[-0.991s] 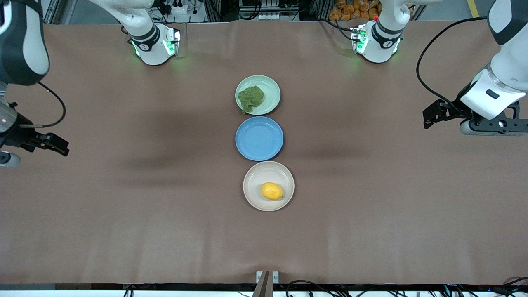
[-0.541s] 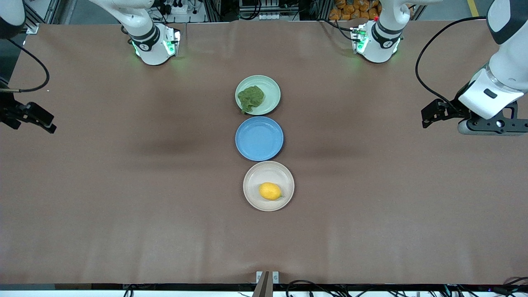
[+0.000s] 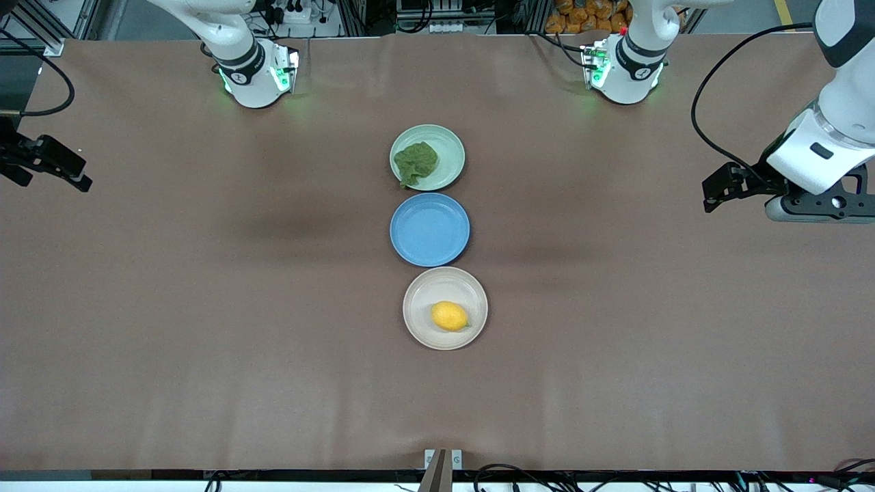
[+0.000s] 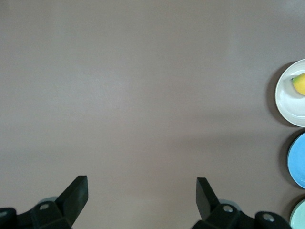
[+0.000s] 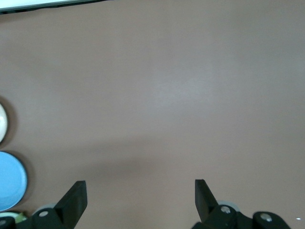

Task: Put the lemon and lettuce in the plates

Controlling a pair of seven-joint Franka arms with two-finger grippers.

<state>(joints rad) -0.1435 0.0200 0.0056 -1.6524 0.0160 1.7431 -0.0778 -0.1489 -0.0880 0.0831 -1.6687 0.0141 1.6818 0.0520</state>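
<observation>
Lemon [image 3: 449, 316] sits in beige plate [image 3: 417, 328], lower center; lettuce [image 3: 415, 162] in mint plate [image 3: 451, 147], upper center. Right pincer [image 3: 51, 164] has pulled back to frame's left edge since 1 s ago; left pincer [image 3: 724, 186] parked at right edge. Both open, empty, over bare worktop [image 3: 205, 307]. Task looks done.

Three plates in a row: one mint plate [image 3: 451, 145], one blue plate [image 3: 429, 229], one cream plate [image 3: 427, 321]. One lemon [image 3: 450, 316], on the cream plate. One lettuce [image 3: 415, 162] leaf, on the mint plate. Two arms, two grippers: left gripper [image 4: 142, 191], fingers spread wide, and right gripper [image 5: 140, 191], fingers spread wide too. One brown table [image 3: 205, 307] under it all.
</observation>
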